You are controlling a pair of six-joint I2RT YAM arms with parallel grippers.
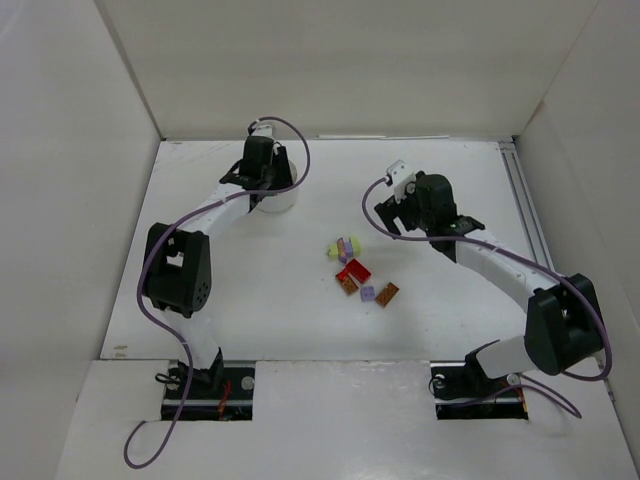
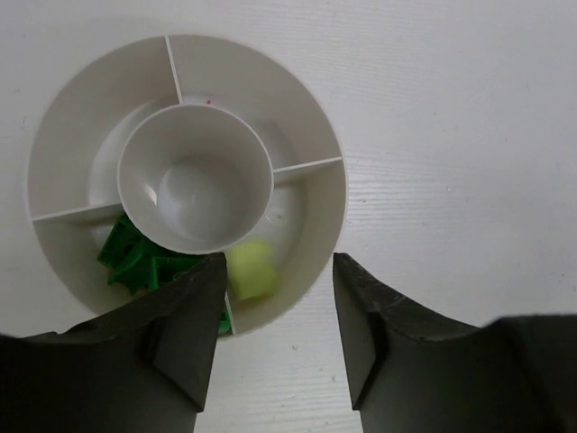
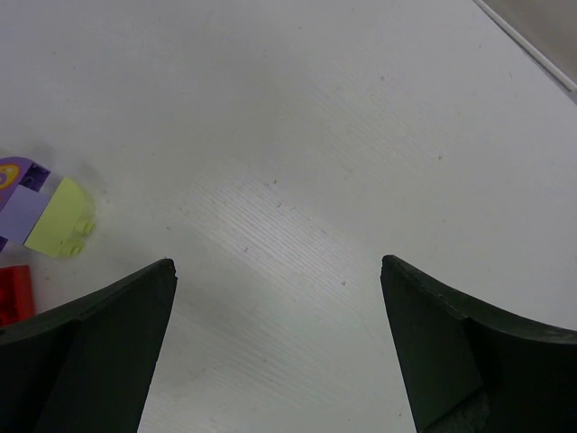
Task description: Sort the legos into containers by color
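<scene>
The round white dish (image 2: 315,207) sits on the white surface (image 2: 469,135) directly under the left hand (image 2: 278,302), whose two dark fingers (image 2: 185,334) are spread apart over the dish's near rim. Inside the dish, a round central cup (image 2: 194,176) is ringed by four wedges. The wedge at 7 o'clock from the cup holds a cluster of green bricks (image 2: 131,257), partly hidden by one finger. The neighbouring wedge at 5 o'clock holds one pale yellow-green brick (image 2: 251,271), lying just beside the divider at 6 o'clock. Seen from above, the dish (image 1: 283,200) is toward the far left of the surface, mostly covered by that hand. The loose bricks (image 1: 355,272) lie well apart from it, toward 4 o'clock: pale and lilac ones at the far end of the group, red in the middle, orange-brown and lilac nearest the arms. The right hand (image 1: 390,205) is at 1 o'clock from this group, its fingers (image 3: 90,352) spread wide above the surface. In its own view a pale block (image 3: 61,221), a lilac block (image 3: 22,206) and a red block (image 3: 13,293) show at 9 o'clock, apart from the fingers.
</scene>
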